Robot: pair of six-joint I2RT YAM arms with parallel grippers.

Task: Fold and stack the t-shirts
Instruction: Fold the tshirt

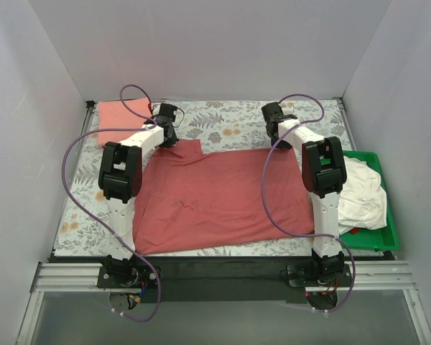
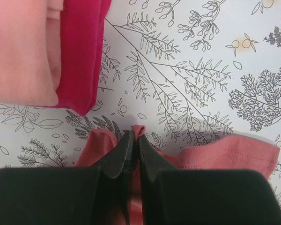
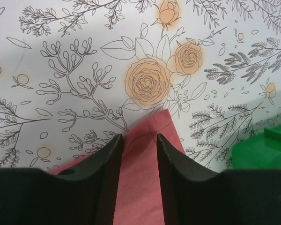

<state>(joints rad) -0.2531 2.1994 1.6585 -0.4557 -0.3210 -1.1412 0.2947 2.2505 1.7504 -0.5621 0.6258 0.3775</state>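
Note:
A dusty brick-red t-shirt (image 1: pixel 215 194) lies spread flat across the middle of the table. My left gripper (image 1: pixel 171 138) is at its far left corner, shut on a pinched fold of the brick-red fabric (image 2: pixel 139 130). My right gripper (image 1: pixel 279 135) is at the far right corner; its jaws are open and straddle the hemmed corner (image 3: pixel 161 123) without clamping it. A folded salmon-pink shirt (image 1: pixel 118 113) lies at the back left on a folded crimson shirt (image 2: pixel 82 51). A crumpled cream-white shirt (image 1: pixel 360 190) sits in the tray.
A green plastic tray (image 1: pixel 391 237) stands at the right edge of the table and also shows in the right wrist view (image 3: pixel 267 150). The floral tablecloth (image 1: pixel 223 122) is bare behind the shirt. White walls enclose the left, back and right.

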